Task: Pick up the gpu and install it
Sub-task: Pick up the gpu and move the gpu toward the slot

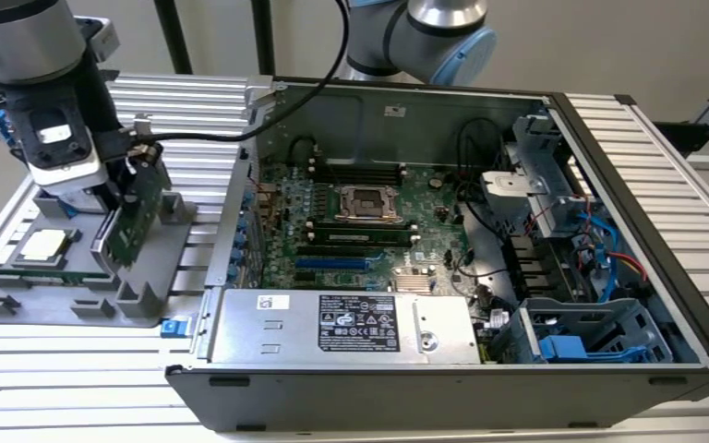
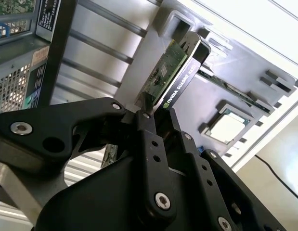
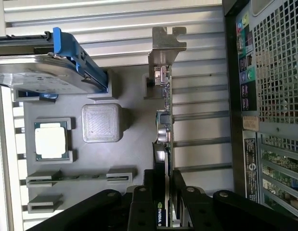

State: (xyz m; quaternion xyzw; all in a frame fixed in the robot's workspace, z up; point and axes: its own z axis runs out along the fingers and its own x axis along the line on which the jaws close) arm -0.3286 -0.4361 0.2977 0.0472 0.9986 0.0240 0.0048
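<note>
The gpu (image 1: 125, 220) is held on edge above the grey parts tray (image 1: 71, 305) at the exterior view's left, outside the computer case. Its green board and black shroud edge show in the second wrist view (image 2: 175, 79), and its silver bracket (image 3: 165, 48) is at the far end in the first wrist view. My gripper (image 1: 126, 175) is directly above the card, with its black fingers on either side of the card's upper edge in both wrist views (image 2: 156, 113) (image 3: 163, 192). The jaws look shut on the card, which hangs above the tray.
The open computer case (image 1: 650, 231) lies at the exterior view's right, with the motherboard (image 1: 354, 221), a blue slot (image 1: 330, 262) and the power supply (image 1: 342, 323) inside. The tray holds a processor (image 3: 51, 142), a memory stick (image 3: 76, 177) and a silver hard drive with blue rails (image 3: 43, 67).
</note>
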